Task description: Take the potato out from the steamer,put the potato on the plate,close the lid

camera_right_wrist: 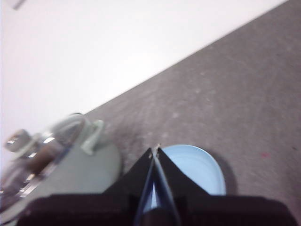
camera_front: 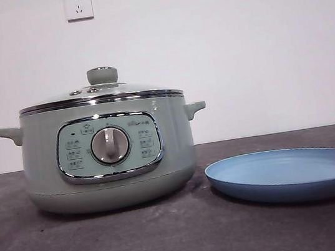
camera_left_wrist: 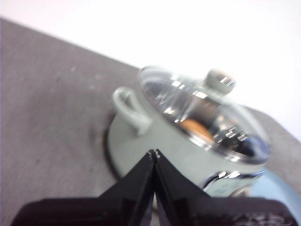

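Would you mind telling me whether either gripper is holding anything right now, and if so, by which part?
Nothing is held. The left gripper and the right gripper are both shut on nothing, up off the steamer, whose lid is on.

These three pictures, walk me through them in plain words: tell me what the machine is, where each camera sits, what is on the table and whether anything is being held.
The machine is a robot with two arms at a table, each ending in a gripper of two black jaws. One picture is from a low camera looking level across the table; the other two are from cameras on the arms' wrists.

On the dark grey table stands the steamer, a pale green electric pot with a dial. The glass lid is on it. Beside it lies the light blue plate, bare.

In the left wrist view, the left gripper is shut and holds nothing; through the lid you can glimpse the orange-brown potato inside the pot. The right gripper is also shut and holds nothing, short of the plate.

Neither arm shows in the front view.
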`<state>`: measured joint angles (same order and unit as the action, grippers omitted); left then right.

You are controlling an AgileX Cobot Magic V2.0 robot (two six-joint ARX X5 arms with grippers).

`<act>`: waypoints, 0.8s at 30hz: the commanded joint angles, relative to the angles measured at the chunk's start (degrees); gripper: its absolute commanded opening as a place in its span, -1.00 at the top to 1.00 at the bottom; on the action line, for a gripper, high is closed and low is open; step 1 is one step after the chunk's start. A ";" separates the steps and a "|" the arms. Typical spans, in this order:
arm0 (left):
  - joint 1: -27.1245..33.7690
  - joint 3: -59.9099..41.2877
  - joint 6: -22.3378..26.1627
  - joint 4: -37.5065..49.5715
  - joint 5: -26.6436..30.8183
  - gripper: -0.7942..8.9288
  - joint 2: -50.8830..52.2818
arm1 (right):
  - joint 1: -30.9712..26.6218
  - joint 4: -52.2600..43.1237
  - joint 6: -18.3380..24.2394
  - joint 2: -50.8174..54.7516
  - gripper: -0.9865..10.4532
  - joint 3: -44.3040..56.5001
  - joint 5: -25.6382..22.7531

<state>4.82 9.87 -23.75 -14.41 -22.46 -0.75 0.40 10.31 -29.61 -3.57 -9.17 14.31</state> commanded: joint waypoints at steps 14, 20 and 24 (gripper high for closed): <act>0.11 23.10 15.61 -18.53 -17.84 0.85 -18.93 | 0.15 29.79 25.07 -30.47 0.85 -35.23 22.47; -0.24 30.67 23.28 -28.41 -24.61 0.85 -25.90 | 2.08 44.70 34.16 -39.63 0.85 -47.45 24.94; -1.57 35.28 27.78 -35.30 -25.99 0.85 -29.11 | 4.35 50.77 36.79 -42.45 0.85 -51.56 24.98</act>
<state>3.66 44.38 0.03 -48.62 -47.77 -29.56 4.38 60.38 4.29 -45.87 -60.34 39.03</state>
